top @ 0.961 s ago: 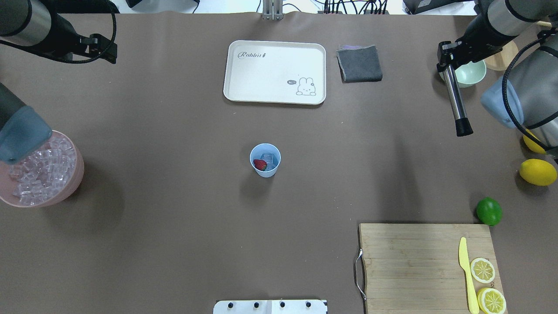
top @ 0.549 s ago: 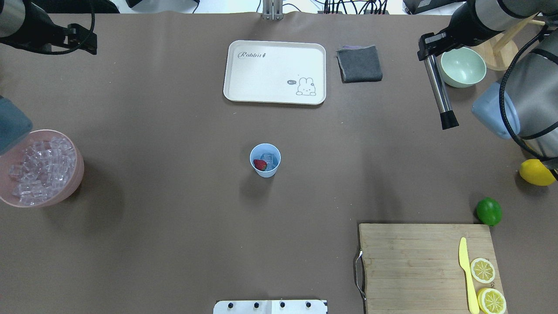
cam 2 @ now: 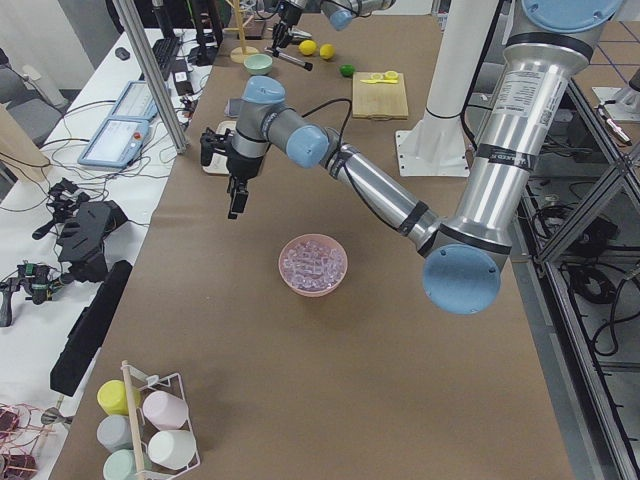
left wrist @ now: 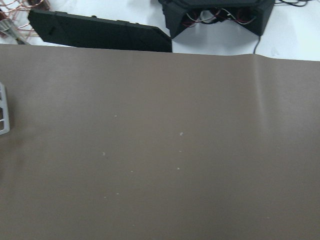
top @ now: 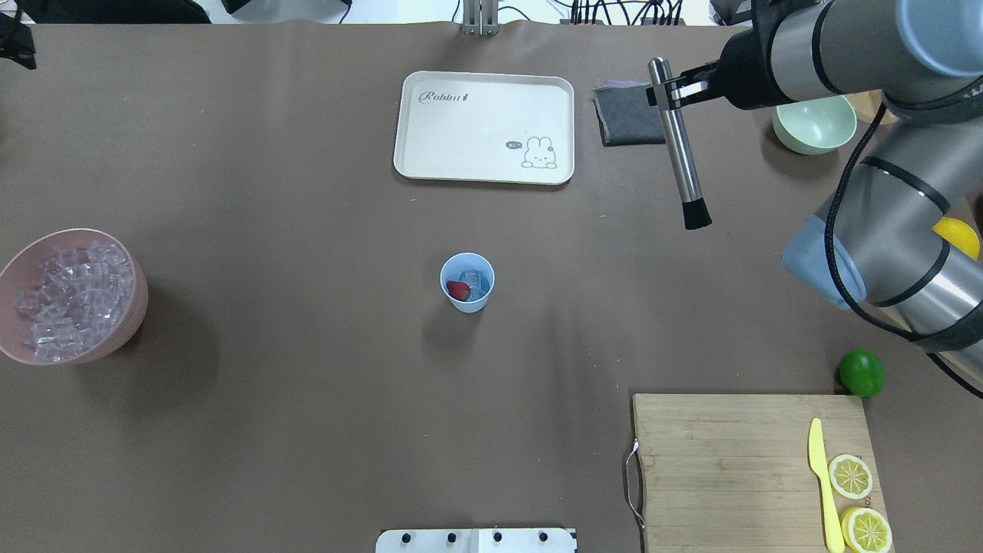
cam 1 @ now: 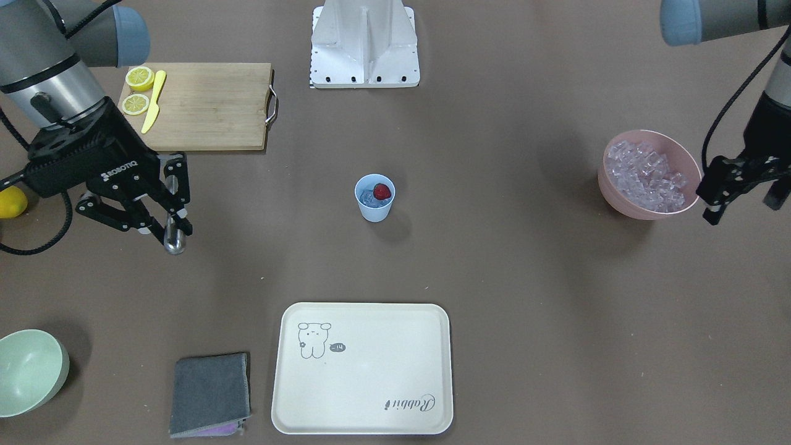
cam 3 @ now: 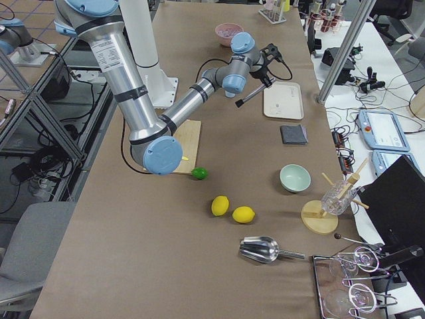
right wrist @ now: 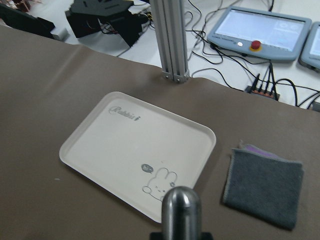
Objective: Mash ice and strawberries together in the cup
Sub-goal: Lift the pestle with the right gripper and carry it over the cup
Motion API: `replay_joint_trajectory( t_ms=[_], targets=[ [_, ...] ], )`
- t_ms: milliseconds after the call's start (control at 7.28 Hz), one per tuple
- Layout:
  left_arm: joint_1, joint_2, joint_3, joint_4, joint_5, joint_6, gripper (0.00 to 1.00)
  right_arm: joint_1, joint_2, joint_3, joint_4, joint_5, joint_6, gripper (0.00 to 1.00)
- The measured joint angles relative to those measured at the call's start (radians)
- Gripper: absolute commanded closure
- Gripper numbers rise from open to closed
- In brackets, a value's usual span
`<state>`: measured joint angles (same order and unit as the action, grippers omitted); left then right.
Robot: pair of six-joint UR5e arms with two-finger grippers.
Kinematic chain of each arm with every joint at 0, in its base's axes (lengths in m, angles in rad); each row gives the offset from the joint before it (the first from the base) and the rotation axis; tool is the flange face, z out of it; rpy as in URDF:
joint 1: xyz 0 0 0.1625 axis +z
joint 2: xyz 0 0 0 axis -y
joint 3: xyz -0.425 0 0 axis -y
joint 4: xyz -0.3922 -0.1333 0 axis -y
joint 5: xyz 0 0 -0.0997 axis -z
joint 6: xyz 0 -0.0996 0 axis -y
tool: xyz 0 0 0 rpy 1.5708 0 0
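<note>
We see the right gripper [top: 666, 92], clamped on its muddler [top: 680, 157], swung inward from the table's right edge to hang by the grey cloth [top: 622, 119]. The left gripper [cam 1: 740, 204] has drawn back toward the far left corner, and its arm no longer covers the pink bowl [top: 140, 296].

Overhead view: cup [top: 468, 303] ringed by bare table, reachable from all sides. Obstacles well apart: tray [top: 461, 130] at 12, muddler [top: 680, 146] held in right gripper [top: 666, 94] at 2, cutting board [top: 729, 461] at 4, pink bowl [top: 132, 319] at 9.
</note>
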<state>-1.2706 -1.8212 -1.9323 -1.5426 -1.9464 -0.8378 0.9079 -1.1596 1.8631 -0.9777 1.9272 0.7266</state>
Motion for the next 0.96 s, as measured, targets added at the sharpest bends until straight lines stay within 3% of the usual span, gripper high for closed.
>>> replay_joint_trajectory(
  t_ms=[412, 961],
  targets=[
    [-0.101, 0.062, 0.052, 0.009, -0.069, -0.010, 0.02, -0.108, -0.084, -0.003, 0.369, -0.162, 0.083, 1.00],
    [-0.147, 0.111, 0.067, 0.010, -0.135, -0.044, 0.02, -0.419, -0.054, -0.027, 0.632, -0.529, 0.039, 1.00]
  ],
)
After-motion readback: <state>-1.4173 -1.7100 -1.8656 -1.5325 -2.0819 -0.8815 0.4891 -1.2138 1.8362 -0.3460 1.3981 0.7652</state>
